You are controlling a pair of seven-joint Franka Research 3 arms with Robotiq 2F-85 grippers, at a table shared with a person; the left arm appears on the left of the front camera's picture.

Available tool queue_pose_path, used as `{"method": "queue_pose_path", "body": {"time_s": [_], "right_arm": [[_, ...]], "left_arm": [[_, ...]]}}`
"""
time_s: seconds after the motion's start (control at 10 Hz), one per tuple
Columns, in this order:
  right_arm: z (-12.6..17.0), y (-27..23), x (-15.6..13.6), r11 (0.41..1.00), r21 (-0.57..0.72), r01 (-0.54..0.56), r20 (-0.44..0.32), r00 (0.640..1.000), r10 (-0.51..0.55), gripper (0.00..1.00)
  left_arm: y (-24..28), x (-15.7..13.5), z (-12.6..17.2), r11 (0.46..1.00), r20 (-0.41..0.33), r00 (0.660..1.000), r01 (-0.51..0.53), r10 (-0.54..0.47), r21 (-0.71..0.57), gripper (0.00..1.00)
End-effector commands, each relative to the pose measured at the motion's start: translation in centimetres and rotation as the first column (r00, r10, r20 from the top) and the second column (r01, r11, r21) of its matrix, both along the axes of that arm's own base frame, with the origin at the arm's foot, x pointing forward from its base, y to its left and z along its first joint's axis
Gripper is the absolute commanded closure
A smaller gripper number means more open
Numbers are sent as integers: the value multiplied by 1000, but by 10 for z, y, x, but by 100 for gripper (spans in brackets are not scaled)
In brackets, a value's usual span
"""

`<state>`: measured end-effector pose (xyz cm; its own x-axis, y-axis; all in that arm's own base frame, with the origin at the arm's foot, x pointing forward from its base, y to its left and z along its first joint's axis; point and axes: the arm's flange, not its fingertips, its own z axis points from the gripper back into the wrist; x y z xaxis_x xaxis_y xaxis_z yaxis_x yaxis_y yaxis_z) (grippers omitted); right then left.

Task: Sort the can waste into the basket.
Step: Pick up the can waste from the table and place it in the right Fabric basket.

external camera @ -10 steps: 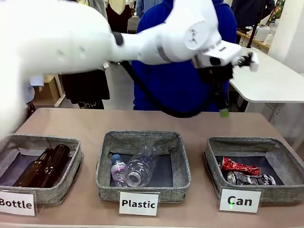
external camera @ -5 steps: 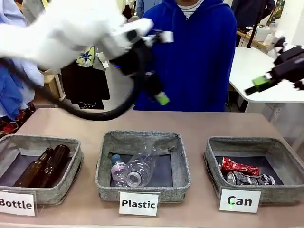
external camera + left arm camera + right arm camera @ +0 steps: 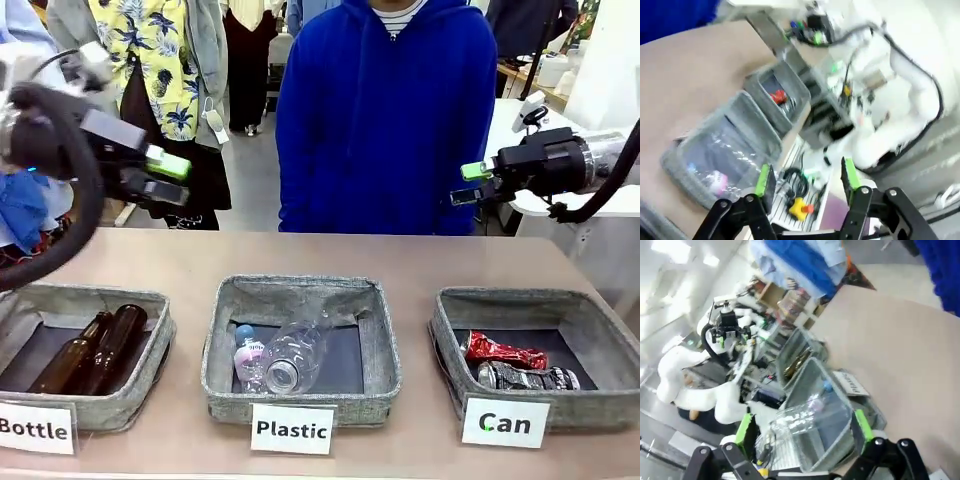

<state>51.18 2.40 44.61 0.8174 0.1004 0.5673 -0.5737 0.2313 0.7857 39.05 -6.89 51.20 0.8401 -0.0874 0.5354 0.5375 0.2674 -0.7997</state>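
The left gripper (image 3: 163, 176) hangs above the table's left end with its green-padded jaws apart and nothing between them — the left wrist view (image 3: 807, 177) shows the same bare gap. The right gripper (image 3: 470, 184) is raised at the far right, jaws spread wide and bare too, pointing toward the person in the blue hoodie (image 3: 385, 110) who stands at the far side.

Below, three grey fabric baskets sit in a row on the table (image 3: 300, 258). The left one, labelled "Bottle" (image 3: 35, 428), holds brown glass bottles (image 3: 95, 350); the middle one, labelled "Plastic" (image 3: 292, 429), holds clear plastic bottles (image 3: 285, 355).

The "Can" basket (image 3: 600, 330) stands at the right. Inside lie the red can (image 3: 503, 351) and, just in front, touching it, the silver can (image 3: 528, 377) — both on their sides, long axes running left to right.
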Motion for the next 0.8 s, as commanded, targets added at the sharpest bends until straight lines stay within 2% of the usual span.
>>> {"method": "queue_pose_path", "body": {"time_s": [0.0, 0.7], "right_arm": [[3, 4, -5, 998, 36, -59, -4, 998, 59, 0], [3, 4, -5, 998, 36, -59, -4, 998, 59, 0]], "left_arm": [[-44, -8, 24, 990, 48, 993, 108, -112, 91, 30], [-44, -8, 24, 990, 48, 993, 108, -112, 91, 30]]}}
